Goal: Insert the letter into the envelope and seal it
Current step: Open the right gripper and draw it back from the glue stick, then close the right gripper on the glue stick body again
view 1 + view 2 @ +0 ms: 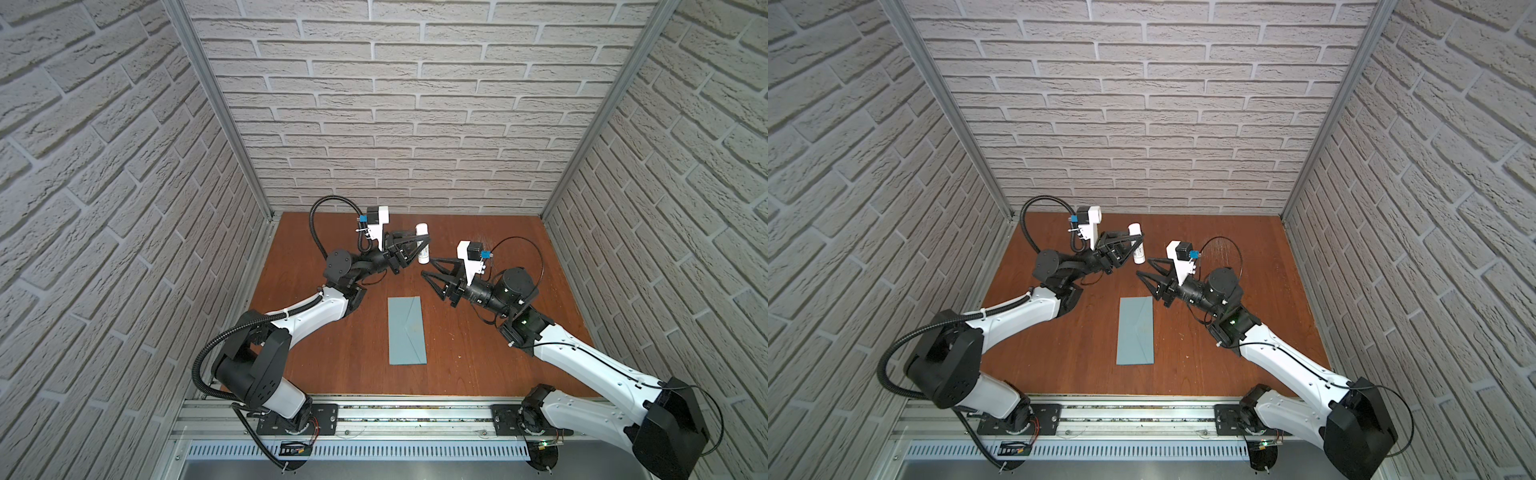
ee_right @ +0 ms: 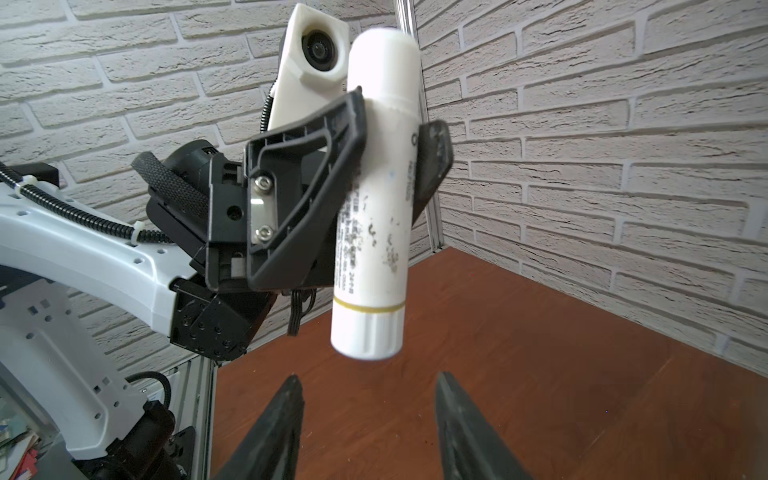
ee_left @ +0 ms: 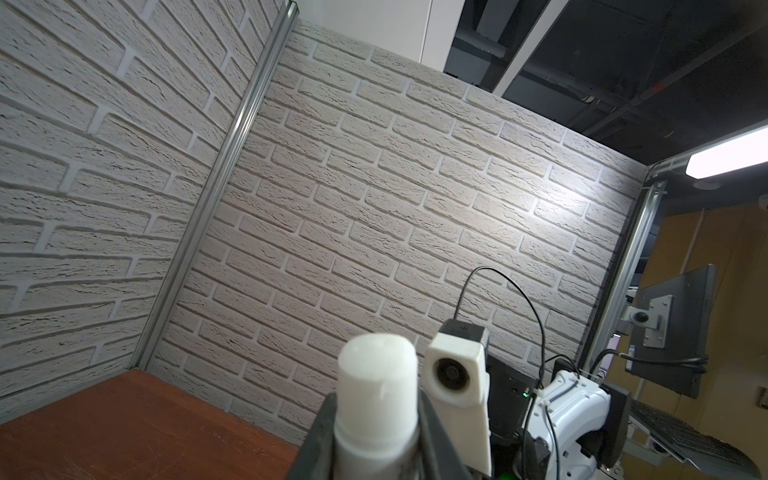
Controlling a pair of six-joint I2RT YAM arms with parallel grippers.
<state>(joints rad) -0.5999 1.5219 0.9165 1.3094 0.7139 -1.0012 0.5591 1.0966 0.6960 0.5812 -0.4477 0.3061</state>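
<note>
White glue stick, cap end up, sits pinched near its cap by the left pincer, which holds it clear of the brown tabletop. Facing it, the right pincer stands spread with nothing between its jaws, its tips just beside the stick's lower end but apart from it. Below both pincers, toward the arm bases and well apart from them, the blue-grey envelope lies flat on the tabletop, seam side up.
</note>
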